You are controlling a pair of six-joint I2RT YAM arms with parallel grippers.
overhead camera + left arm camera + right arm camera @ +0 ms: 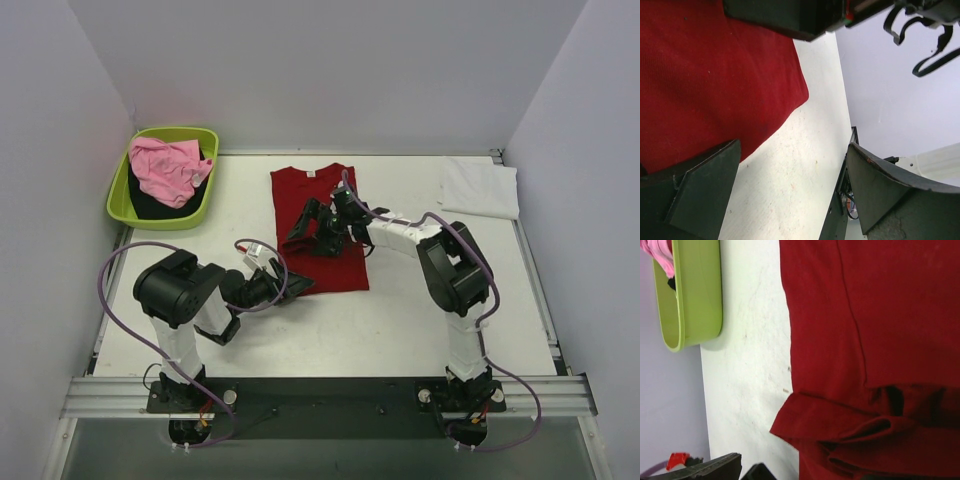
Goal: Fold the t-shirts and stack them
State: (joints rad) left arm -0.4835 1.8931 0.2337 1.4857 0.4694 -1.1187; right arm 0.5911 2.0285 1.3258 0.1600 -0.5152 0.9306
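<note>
- The left gripper (293, 284) stands spread wide and holds nothing. In its wrist view bare table (790, 190) shows between the two fingers (695, 200).
- One of those fingers sits over the edge of the deep red t-shirt (318, 225), at the shirt's near-left corner. I cannot tell whether it touches the cloth.
- The right gripper (305, 232) is also fully spread with nothing between its jaws. It hangs over the left half of the red shirt, reaching in from the 3 o'clock side. Whether its fingertips press on the cloth is not clear.
- In the right wrist view, a sleeve of the red shirt lies doubled over in loose, rumpled folds just in front of that gripper. The rest of the shirt lies flat.
- The red shirt is spread out at the table's centre, reaching toward 12 o'clock, with its collar at the far end.
- The lime-green tub (120, 200) sits at the table's 10 o'clock corner, well apart from both grippers.
- The tub holds two shirts: the pink t-shirt (165, 168) crumpled on top and the black t-shirt (150, 205) under it, showing along the near side.
- The white t-shirt (480, 187) lies folded flat at 2 o'clock, against the right edge, on its own.
</note>
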